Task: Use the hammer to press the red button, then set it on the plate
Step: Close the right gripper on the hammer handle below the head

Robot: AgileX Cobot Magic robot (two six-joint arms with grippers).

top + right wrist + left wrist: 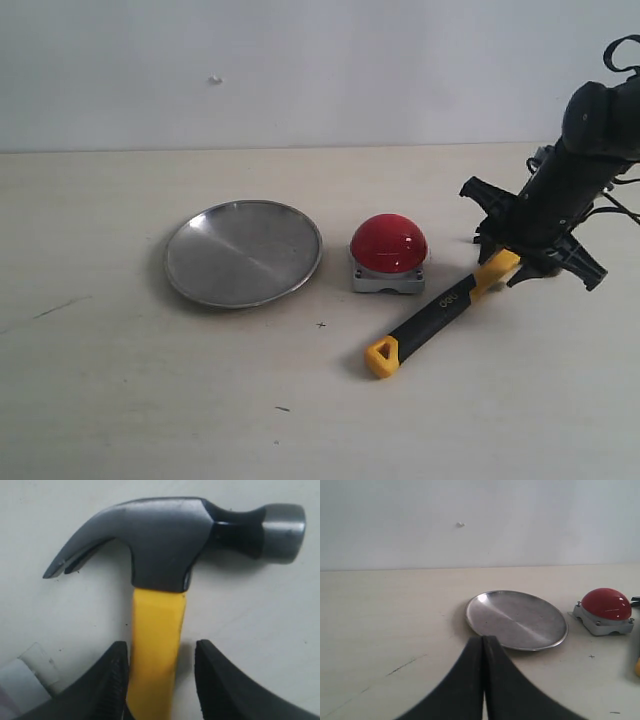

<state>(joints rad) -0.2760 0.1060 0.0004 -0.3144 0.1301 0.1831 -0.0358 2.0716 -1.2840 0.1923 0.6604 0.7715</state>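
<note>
The hammer (pixel 440 312) lies flat on the table, its yellow looped end toward the front and its dark head hidden under my right arm. In the right wrist view the steel head and yellow neck of the hammer (pixel 165 545) show plainly. My right gripper (pixel 161 652) is open and straddles the yellow neck: one finger touches it, the other stands apart with a gap. The red button (pixel 389 243) sits just left of the handle. The plate (pixel 243 252) lies left of the button. My left gripper (pixel 484 641) is shut and holds nothing, short of the plate (pixel 517 620).
A pale wall runs along the back of the table. A dark scratch (pixel 55 310) marks the tabletop at the front left. The pale base of the red button shows beside my right fingers.
</note>
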